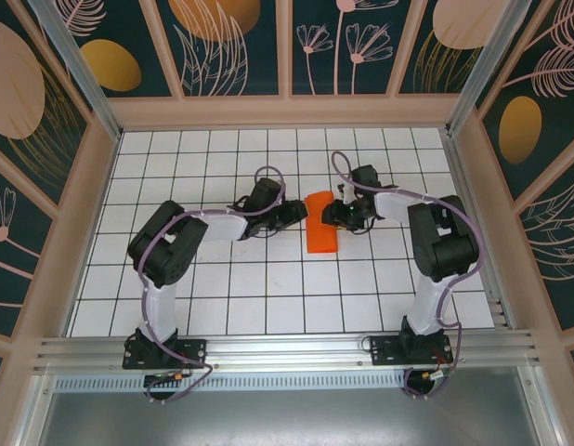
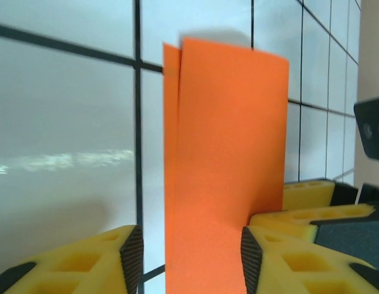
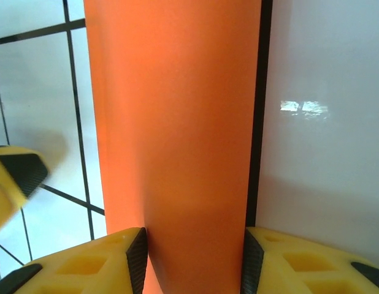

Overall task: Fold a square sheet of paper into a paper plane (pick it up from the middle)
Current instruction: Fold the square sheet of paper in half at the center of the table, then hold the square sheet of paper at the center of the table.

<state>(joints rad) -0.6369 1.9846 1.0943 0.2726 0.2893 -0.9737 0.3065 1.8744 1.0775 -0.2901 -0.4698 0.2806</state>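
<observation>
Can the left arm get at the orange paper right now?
Likely yes: the left gripper sits at the orange paper, jaws open above its left edge; the right gripper is at the opposite edge, not blocking.

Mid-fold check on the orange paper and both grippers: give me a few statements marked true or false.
1. The orange paper is folded over, with two layers showing along one edge. True.
2. The paper is a pointed dart. False: it is a narrow strip with a squared-off end.
3. The left gripper and right gripper are at the paper from opposite sides. True.
4. The paper lies against the back wall. False: it sits near the middle of the tiled table.
5. The left gripper's jaws are shut tight. False: its yellow fingers stand apart, with the paper's edge below them.
</observation>
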